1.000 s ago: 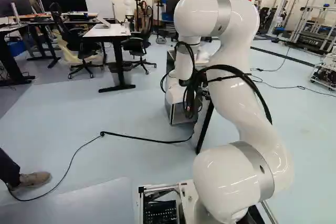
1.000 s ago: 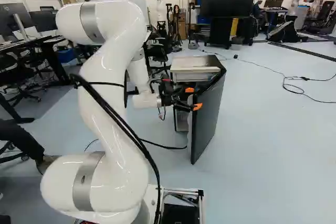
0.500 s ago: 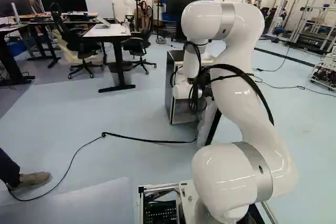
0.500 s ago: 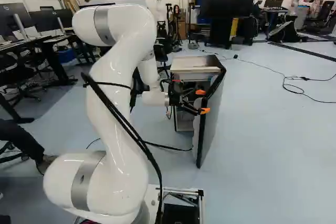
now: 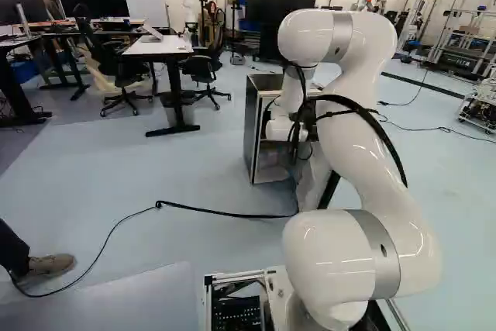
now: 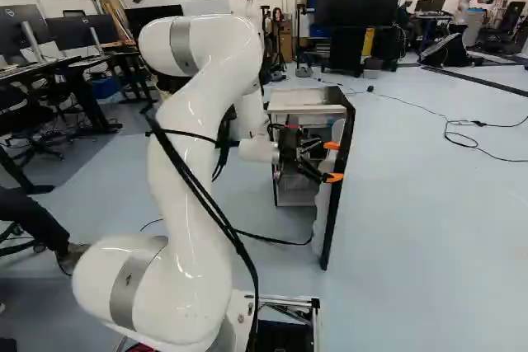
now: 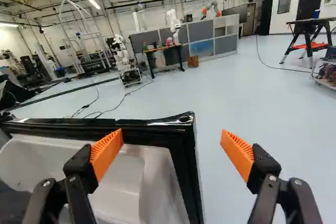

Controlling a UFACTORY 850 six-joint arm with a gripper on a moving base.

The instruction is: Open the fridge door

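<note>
In the right base view my gripper (image 6: 332, 161) is at the inner side of the fridge door (image 6: 341, 195), which stands swung out from the fridge (image 6: 304, 109). The white inner lining of the door faces the arm. Up close in the wrist view, the gripper (image 7: 172, 137) has its fingers spread wide; the black-rimmed door (image 7: 181, 145) lies ahead, its corner between the two orange pads. One pad overlaps the lining side, the other shows against the floor past the rim. Whether either pad touches the door I cannot tell. In the left base view the arm hides the gripper.
A black cable (image 5: 209, 211) runs across the floor to the door's foot. A white desk (image 5: 159, 48) and chairs stand beyond, left of the fridge. A person's shoe (image 5: 50, 265) shows at the left. Another robot (image 7: 174, 22) stands far off in the wrist view.
The fridge door has swung wider, its free edge moving rightward in the right base view. My arm and gripper have moved the same way, beside the door. The base has stayed put.
</note>
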